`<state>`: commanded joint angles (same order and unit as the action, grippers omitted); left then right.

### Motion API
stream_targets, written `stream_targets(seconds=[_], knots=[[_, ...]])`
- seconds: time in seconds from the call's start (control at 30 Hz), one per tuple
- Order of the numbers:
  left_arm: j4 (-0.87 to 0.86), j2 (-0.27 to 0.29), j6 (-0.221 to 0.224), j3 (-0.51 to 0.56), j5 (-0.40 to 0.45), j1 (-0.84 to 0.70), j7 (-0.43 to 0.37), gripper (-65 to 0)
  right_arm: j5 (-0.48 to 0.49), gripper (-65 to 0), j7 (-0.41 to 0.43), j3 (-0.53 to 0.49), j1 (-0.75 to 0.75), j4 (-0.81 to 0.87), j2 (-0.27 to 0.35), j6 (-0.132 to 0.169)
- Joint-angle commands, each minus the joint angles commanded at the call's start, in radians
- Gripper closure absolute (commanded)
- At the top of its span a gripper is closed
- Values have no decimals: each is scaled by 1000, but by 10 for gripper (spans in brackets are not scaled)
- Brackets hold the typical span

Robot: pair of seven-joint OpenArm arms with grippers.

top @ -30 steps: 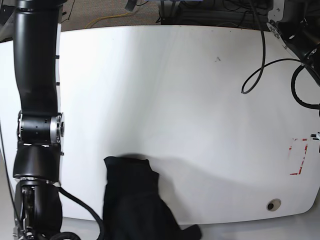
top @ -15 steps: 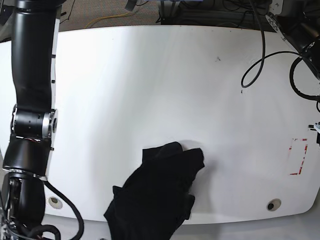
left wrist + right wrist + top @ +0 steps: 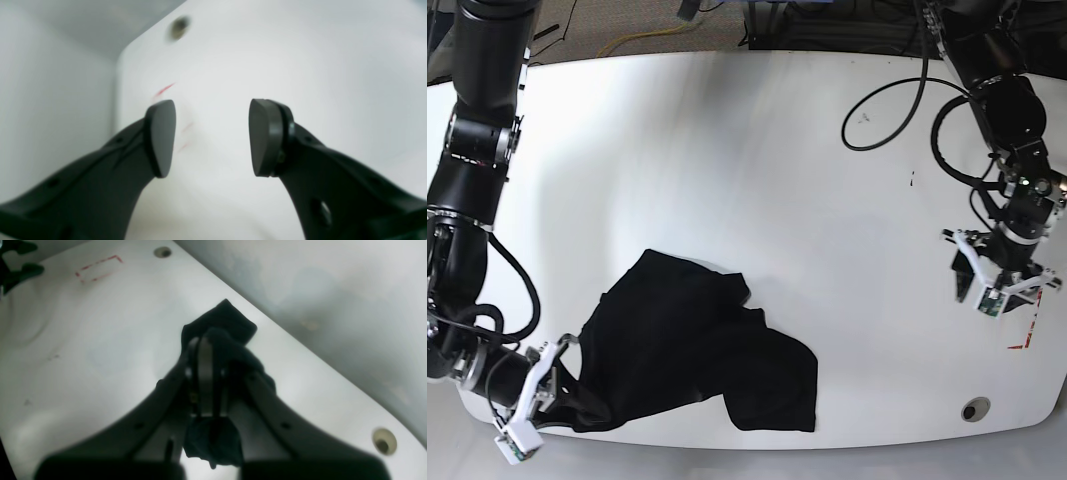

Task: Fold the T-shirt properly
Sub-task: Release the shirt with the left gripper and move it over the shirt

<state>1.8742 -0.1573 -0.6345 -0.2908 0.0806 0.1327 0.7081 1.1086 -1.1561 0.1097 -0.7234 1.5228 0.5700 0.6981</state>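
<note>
A white table [image 3: 757, 180] fills most of the base view. Near its lower right corner there is a small round hole [image 3: 972, 409], and just above it, close to the right edge, a rectangle of red tape marks [image 3: 1024, 325]. A small dark mark [image 3: 863, 118] sits in the upper right part. Beyond the far edge, at the top, a yellow cable [image 3: 642, 38] lies on the floor.

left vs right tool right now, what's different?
Left tool is open with nothing between its pads; right tool is shut on the T-shirt. Left hangs over bare table beside the red tape marks; right sits at the table's near edge on the opposite side, with cloth bunched around it. Both have dark fingers and point down at the table.
</note>
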Motion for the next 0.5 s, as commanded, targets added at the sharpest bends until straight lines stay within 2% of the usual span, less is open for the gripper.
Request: stream_targets(seconds=[0.07, 0.17, 0.23, 0.3, 0.33, 0.43, 0.5], knots=[[-3, 40, 2, 68, 3, -3, 0, -344, 2, 0, 0, 46, 68, 3, 20, 0], [-61, 91, 5, 153, 3, -2, 0, -421, -5, 0, 0, 101, 153, 25, 38, 0], [-104, 127, 23, 187, 3, 2, -2, -457, -6, 0, 0, 121, 199, 46, 41, 0], [-176, 183, 86, 238, 3, 21, -6, -485, -9, 0, 0, 158, 258, 71, 44, 0], [-201, 196, 109, 258, 3, 37, -6, -486, -14, 0, 0, 172, 276, 75, 44, 0], [-321, 239, 221, 359, 0, 87, -12, -488, -49, 0, -2, 238, 370, 115, 44, 0], [-385, 262, 288, 399, -2, 112, -58, -490, -60, 0, -2, 265, 425, 137, 43, 0]])
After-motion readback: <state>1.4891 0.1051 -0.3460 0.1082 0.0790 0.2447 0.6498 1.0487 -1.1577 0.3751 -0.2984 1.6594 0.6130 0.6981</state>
